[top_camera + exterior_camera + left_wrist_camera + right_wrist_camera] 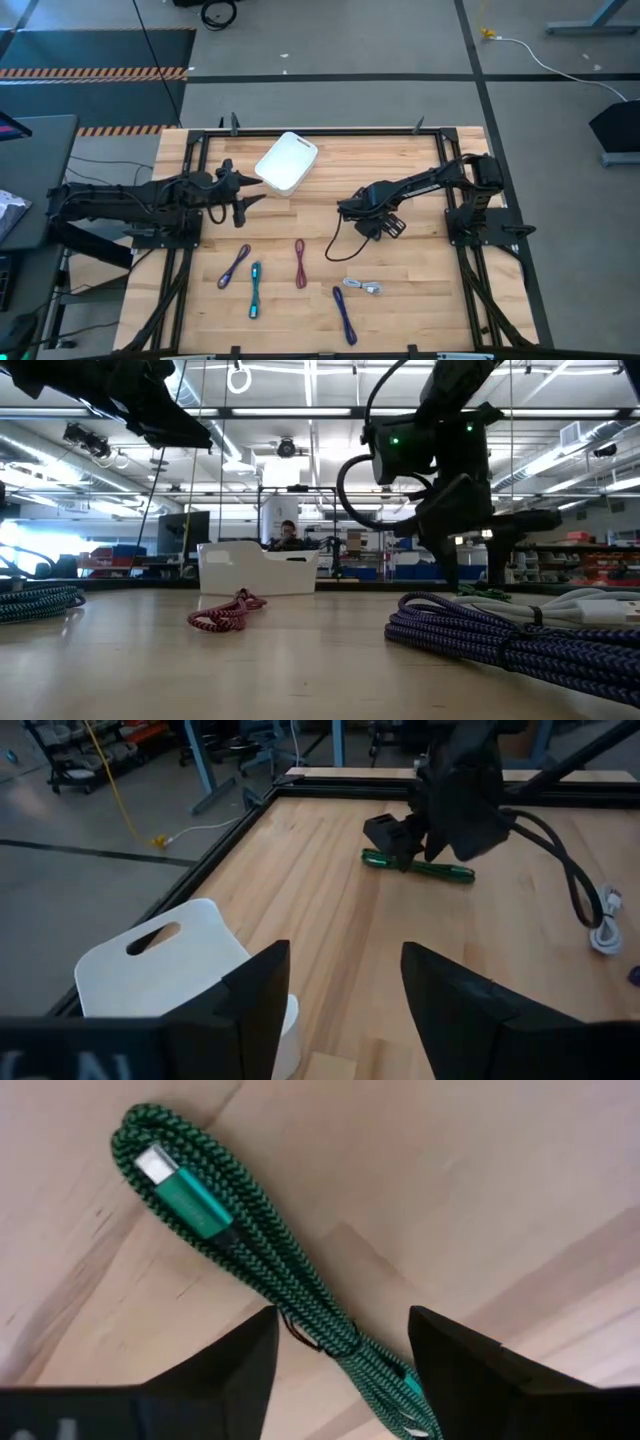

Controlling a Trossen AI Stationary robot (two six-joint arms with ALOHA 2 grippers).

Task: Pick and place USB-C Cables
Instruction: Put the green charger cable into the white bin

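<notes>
The green cable (250,1250) lies flat on the wood, a folded bundle with a connector at one end. My right gripper (340,1370) is open and points down over it, one finger on each side of the bundle's middle; I see no touch. The left wrist view shows the same green cable (430,870) under my right gripper (400,845). My left gripper (345,1010) is open in the air beside the white tray (287,162). Purple (234,266), teal (255,290), dark red (300,263), white-grey (363,286) and a second purple cable (345,315) lie near the table's front.
The tray (258,568) stands near the table's far edge, right of my left gripper (245,190). A black metal frame (330,131) borders the table. A black hose (330,245) loops from the right arm down toward the wood. Bare wood lies between the two arms.
</notes>
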